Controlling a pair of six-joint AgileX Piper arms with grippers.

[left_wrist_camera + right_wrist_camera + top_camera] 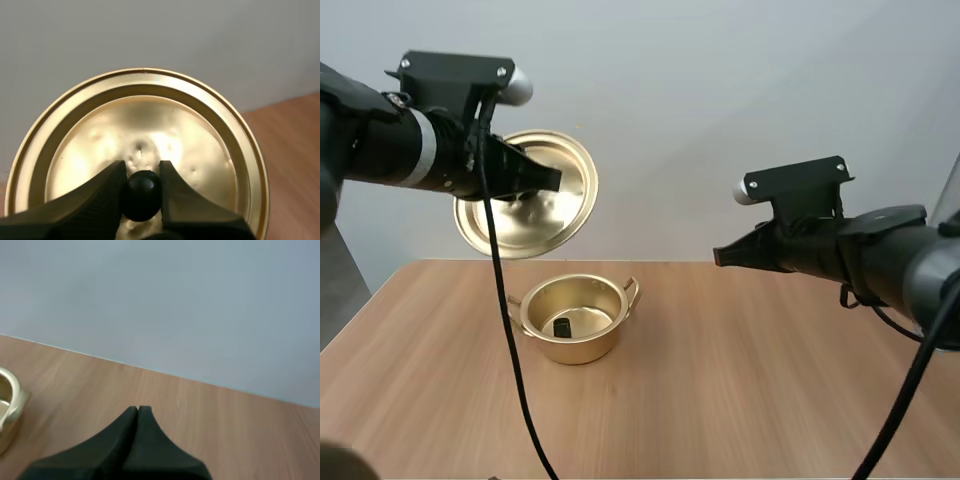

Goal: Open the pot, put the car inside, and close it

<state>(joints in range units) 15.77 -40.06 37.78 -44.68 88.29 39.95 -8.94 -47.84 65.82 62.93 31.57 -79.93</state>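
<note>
A gold pot (575, 318) stands open on the wooden table (740, 380), left of centre. A small dark car (562, 327) lies on its bottom. High above the pot, my left gripper (552, 178) holds the gold lid (532, 205) tilted on edge, its face toward the camera. The left wrist view shows the fingers pinching the lid's black knob (142, 194) against the lid (150, 135). My right gripper (720, 257) hovers to the right of the pot, well above the table, fingers together as one dark wedge (136, 412). The pot's rim (9, 405) shows beside it.
The table's far edge (165, 374) meets a plain grey wall. Bare wood (770, 400) stretches to the right of the pot and in front of it.
</note>
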